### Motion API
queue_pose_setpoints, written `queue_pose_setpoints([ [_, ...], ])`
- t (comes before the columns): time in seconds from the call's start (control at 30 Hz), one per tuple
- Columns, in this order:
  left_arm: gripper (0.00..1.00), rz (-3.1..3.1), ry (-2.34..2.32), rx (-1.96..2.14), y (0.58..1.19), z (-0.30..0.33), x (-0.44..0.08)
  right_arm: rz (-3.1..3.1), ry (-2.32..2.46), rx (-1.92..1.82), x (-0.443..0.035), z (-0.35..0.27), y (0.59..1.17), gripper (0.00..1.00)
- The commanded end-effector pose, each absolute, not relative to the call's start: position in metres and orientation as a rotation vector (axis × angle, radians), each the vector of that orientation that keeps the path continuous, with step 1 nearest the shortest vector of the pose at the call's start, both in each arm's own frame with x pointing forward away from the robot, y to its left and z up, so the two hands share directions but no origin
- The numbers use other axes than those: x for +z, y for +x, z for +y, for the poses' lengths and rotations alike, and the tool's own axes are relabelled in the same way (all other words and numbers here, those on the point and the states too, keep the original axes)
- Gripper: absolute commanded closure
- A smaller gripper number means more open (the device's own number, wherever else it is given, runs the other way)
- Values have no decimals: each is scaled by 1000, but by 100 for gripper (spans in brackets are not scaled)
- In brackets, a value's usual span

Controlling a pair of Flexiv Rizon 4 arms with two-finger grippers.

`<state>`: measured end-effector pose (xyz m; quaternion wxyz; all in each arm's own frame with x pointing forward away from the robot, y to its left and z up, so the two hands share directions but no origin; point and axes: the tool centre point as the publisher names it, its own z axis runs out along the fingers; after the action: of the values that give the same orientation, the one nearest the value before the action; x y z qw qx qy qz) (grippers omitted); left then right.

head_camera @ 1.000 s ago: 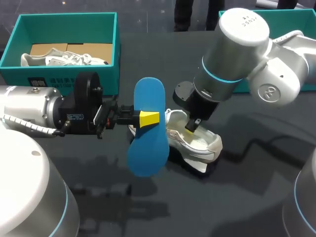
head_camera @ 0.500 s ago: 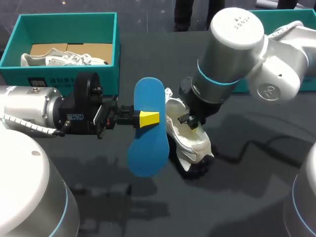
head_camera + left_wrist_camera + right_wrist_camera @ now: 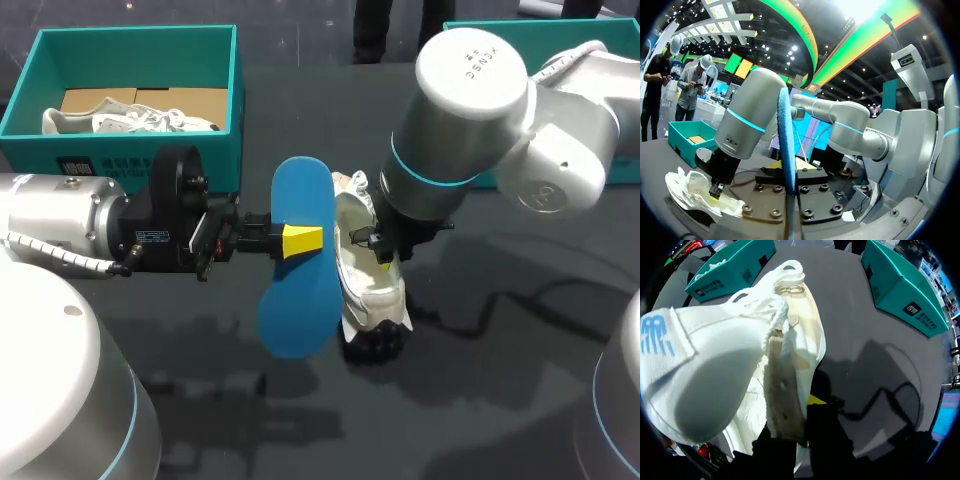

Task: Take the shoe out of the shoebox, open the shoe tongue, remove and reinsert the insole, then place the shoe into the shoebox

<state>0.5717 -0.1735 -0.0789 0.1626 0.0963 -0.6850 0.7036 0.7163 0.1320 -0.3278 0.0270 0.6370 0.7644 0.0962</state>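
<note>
Now our left gripper [image 3: 300, 241] pinches the flat blue foam insole [image 3: 298, 300] on edge at mid-length over the table's centre, with the open teal cardboard shoebox [image 3: 130, 38] off at ten o'clock. At the insole's three o'clock, our right gripper [image 3: 386, 262] is clamped on the side wall of the white mesh lace-up shoe [image 3: 360, 290], held opening-up over the dark table [image 3: 500, 400]. We judge the insole light and floppy, best fed toe-first. The shoe seems light but soft-walled, so a hold at the stiffer heel collar should steady it.

Dark grey table [image 3: 500, 420], smooth w/ slight sheen; soft shadows & faint reflections across its top.
</note>
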Motion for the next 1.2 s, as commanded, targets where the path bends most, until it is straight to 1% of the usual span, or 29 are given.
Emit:
queue_pose_setpoints([
  [0.03, 100, -1953, 278, 2011, 570, -174, -80, 2347, 1987, 311, -331, 131, 710, 100],
  [0.37, 100, -1953, 278, 2011, 570, -174, -80, 2266, 2075, 240, -343, 139, 704, 100],
  [0.73, 100, -1953, 278, 2011, 570, -174, -80, 2262, 2121, 297, -356, 142, 699, 100],
  [1.2, 100, -1953, 278, 2011, 570, -174, -80, 2282, 2172, 281, -380, 144, 702, 100],
])
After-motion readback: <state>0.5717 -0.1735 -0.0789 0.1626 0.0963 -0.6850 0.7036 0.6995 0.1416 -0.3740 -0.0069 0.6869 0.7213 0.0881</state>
